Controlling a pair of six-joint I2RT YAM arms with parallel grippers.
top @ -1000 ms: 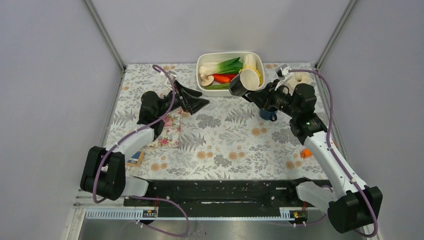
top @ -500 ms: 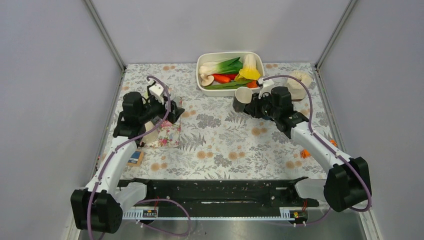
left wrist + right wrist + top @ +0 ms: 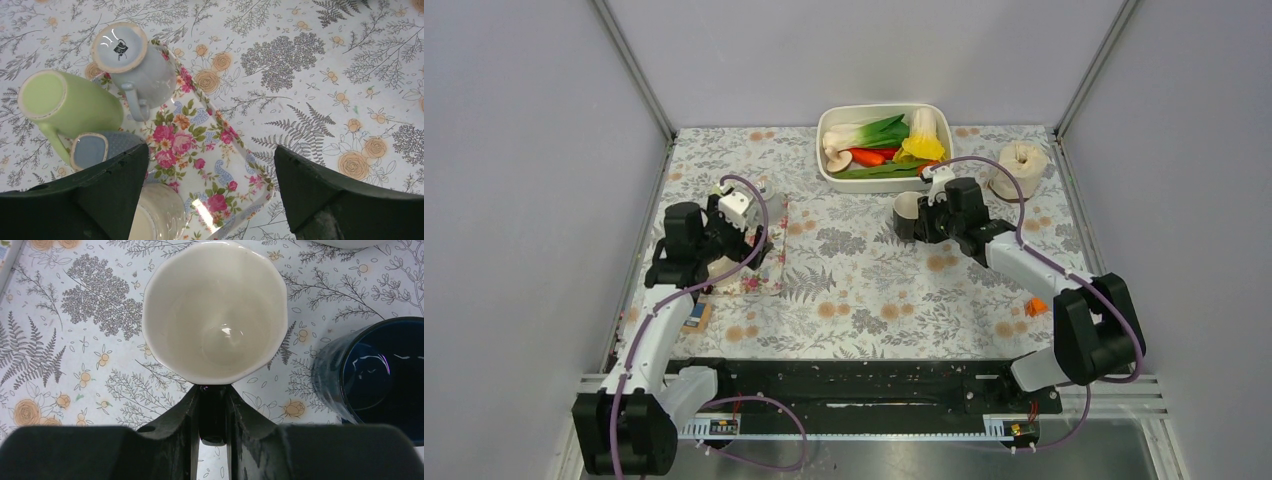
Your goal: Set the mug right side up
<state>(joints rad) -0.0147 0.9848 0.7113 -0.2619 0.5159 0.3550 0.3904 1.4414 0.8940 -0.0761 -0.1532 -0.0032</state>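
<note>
Tool on the right arm: the right tool [image 3: 212, 395] is closed down narrowly, and the dark handle of the mug [image 3: 215, 310] is pinched between its fingers.
Mug: it is cream inside with its mouth turned upward. It is placed toward the far edge of the bench [image 3: 874, 290], right of the middle, just in front of the white tub [image 3: 824, 150] of vegetables. Whether its base is set on the bench cannot be told.
Neighbour: a dark blue mug [image 3: 380, 380] is seen mouth up just beside the mug, not touching it.
Tool on the left arm: the left tool [image 3: 210, 170] is spread wide, and nothing is held or touched. It is hung above the floral tray [image 3: 200, 145] near the left edge of the bench.
Tray end: a pale grey mug [image 3: 131, 60] and a green mug [image 3: 65, 102] are stood upside down there. Whether they are on the tray or beside it cannot be told.
Writing: a small black mark is printed on the pale grey mug's base, too small to be read.
</note>
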